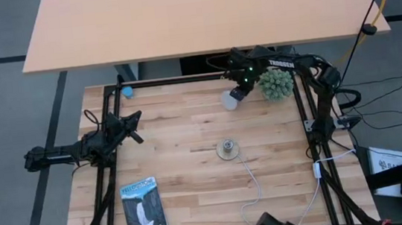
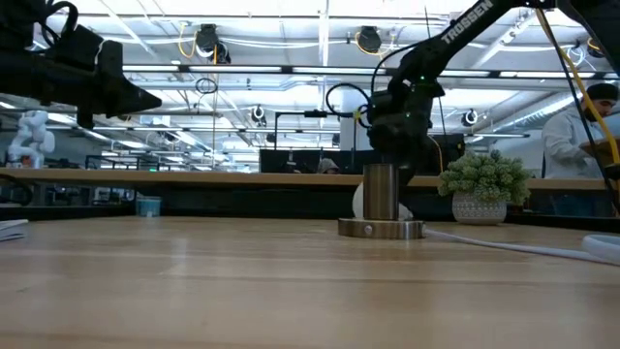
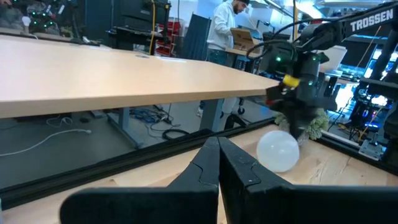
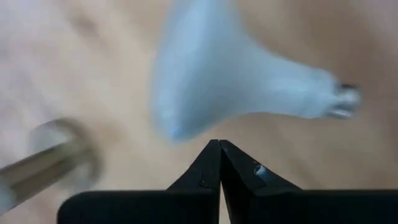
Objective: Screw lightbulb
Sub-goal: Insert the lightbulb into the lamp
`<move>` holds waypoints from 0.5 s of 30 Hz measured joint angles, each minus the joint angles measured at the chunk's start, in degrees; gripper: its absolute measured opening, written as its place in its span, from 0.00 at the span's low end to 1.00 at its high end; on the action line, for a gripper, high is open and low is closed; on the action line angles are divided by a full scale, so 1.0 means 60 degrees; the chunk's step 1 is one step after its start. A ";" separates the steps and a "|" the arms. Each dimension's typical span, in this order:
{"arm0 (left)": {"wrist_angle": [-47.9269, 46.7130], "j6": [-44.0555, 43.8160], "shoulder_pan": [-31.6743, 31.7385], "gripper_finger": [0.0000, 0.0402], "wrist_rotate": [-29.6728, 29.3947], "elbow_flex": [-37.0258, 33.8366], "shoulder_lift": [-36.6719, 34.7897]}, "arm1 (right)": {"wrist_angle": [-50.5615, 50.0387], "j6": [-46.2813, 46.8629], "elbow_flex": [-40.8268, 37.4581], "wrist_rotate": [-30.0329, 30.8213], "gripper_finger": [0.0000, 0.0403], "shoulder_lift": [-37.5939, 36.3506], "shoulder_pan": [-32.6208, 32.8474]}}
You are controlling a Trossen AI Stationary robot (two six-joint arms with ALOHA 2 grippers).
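Seen level across the table, the lightbulb [image 2: 360, 202] is mostly hidden behind the upright metal socket [image 2: 380, 206], only slivers of white showing. From above, the lightbulb [image 1: 230, 99] lies on its side on the wooden table [image 1: 188, 129] at the far edge. The right gripper [image 1: 240, 87] hovers just over it, fingers pressed together, holding nothing, beside a spiky green plant [image 1: 276, 83]. The left gripper [image 1: 134, 128], also closed and empty, waits at the left.

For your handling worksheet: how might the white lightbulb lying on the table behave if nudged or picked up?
The lightbulb lies on its side; its round dome would probably let it roll, curving around its tapered neck. Its smooth frosted surface may slip in a claw. It looks thin-shelled, so likely light and fragile.
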 joint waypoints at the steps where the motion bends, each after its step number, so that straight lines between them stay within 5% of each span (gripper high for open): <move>1: 0.0000 0.0000 0.0000 0.00 -0.0002 0.0000 -0.0003 | -0.0084 -0.0129 -0.0004 -0.0222 0.00 -0.0055 0.0020; 8: 0.0000 0.0000 -0.0004 0.00 -0.0002 0.0000 0.0000 | -0.0089 -0.0132 0.0000 0.0024 0.00 -0.0899 0.0115; 15: 0.0000 0.0000 0.0000 0.00 -0.0003 0.0003 -0.0003 | -0.0696 0.0445 0.0007 0.2424 0.00 -0.1366 0.0475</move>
